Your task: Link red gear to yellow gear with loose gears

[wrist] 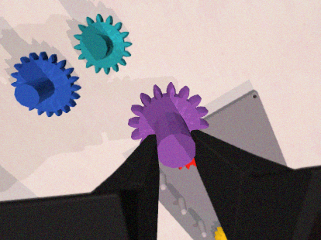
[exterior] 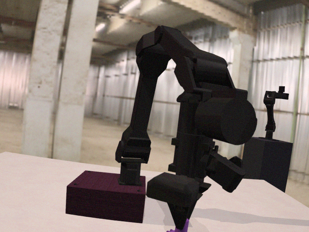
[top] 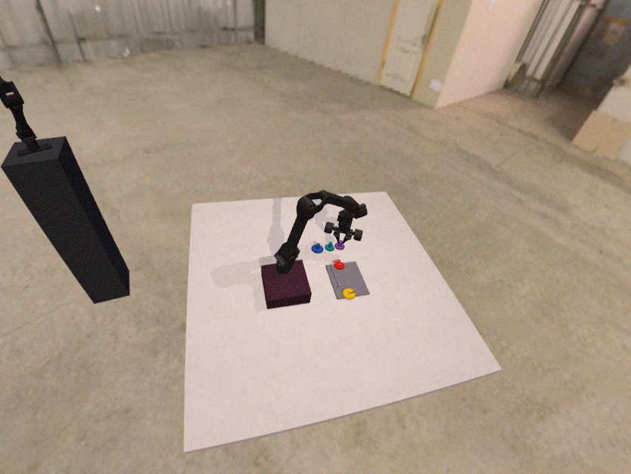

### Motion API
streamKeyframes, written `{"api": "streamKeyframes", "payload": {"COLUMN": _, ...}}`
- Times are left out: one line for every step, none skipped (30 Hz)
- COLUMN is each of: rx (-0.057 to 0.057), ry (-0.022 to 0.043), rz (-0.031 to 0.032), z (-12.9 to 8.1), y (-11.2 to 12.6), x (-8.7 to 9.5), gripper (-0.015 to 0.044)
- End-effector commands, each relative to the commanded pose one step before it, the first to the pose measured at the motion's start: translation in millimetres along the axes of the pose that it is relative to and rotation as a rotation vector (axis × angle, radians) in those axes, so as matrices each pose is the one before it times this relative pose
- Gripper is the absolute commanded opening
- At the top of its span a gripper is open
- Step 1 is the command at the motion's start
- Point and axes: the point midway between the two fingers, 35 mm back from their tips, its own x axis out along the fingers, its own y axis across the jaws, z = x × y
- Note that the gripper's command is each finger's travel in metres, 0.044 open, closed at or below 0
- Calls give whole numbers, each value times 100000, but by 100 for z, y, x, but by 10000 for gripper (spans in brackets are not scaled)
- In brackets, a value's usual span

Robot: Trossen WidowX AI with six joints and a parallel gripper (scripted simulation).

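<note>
My gripper (top: 340,242) (exterior: 184,226) (wrist: 173,139) is shut on the knob of the purple gear (top: 340,246) (exterior: 185,224) (wrist: 170,104) and holds it above the table, beyond the board's red-gear end. The teal gear (top: 329,247) (wrist: 117,46) and the blue gear (top: 317,249) (wrist: 62,85) stand loose on the table. The red gear (top: 339,265) (wrist: 191,164) and yellow gear (top: 348,294) (wrist: 220,234) sit on the grey board (top: 355,279) (wrist: 248,126). In the wrist view, empty pegs (wrist: 182,206) show between my fingers; the red gear is mostly hidden.
The arm's dark maroon base block (top: 286,285) (exterior: 104,197) stands beside the board. The red arrow (top: 335,261) lies by the red gear. A second arm stands on a tall dark pedestal (top: 66,219) (exterior: 266,159) off the white table top (top: 315,367).
</note>
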Motion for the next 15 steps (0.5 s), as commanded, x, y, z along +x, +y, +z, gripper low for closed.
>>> {"api": "streamKeyframes", "payload": {"rx": 306, "ry": -601, "rz": -910, "z": 85, "y": -63, "x": -1396, "gripper": 0}}
{"api": "streamKeyframes", "payload": {"rx": 0, "ry": 0, "rz": 1, "z": -10, "y": 22, "x": -291, "gripper": 0}}
{"api": "streamKeyframes", "payload": {"rx": 0, "ry": 0, "rz": 2, "z": -12, "y": 24, "x": -291, "gripper": 0}}
{"api": "streamKeyframes", "payload": {"rx": 0, "ry": 1, "rz": 2, "z": -14, "y": 26, "x": -292, "gripper": 0}}
{"api": "streamKeyframes", "payload": {"rx": 0, "ry": 1, "rz": 2, "z": -17, "y": 28, "x": -292, "gripper": 0}}
{"api": "streamKeyframes", "payload": {"rx": 0, "ry": 1, "rz": 2, "z": -19, "y": 30, "x": -292, "gripper": 0}}
{"api": "streamKeyframes", "payload": {"rx": 0, "ry": 1, "rz": 2, "z": -21, "y": 32, "x": -292, "gripper": 0}}
{"api": "streamKeyframes", "payload": {"rx": 0, "ry": 1, "rz": 2, "z": -23, "y": 34, "x": -292, "gripper": 0}}
{"api": "streamKeyframes", "payload": {"rx": 0, "ry": 2, "rz": 3, "z": -25, "y": 36, "x": -292, "gripper": 0}}
{"api": "streamKeyframes", "payload": {"rx": 0, "ry": 2, "rz": 3, "z": -28, "y": 39, "x": -293, "gripper": 0}}
{"api": "streamKeyframes", "payload": {"rx": 0, "ry": 2, "rz": 3, "z": -30, "y": 41, "x": -293, "gripper": 0}}
{"api": "streamKeyframes", "payload": {"rx": 0, "ry": 2, "rz": 3, "z": -32, "y": 43, "x": -293, "gripper": 0}}
{"api": "streamKeyframes", "payload": {"rx": 0, "ry": 2, "rz": 3, "z": -34, "y": 45, "x": -293, "gripper": 0}}
{"api": "streamKeyframes", "payload": {"rx": 0, "ry": 2, "rz": 3, "z": -37, "y": 47, "x": -293, "gripper": 0}}
{"api": "streamKeyframes", "payload": {"rx": 0, "ry": 3, "rz": 4, "z": -39, "y": 49, "x": -292, "gripper": 0}}
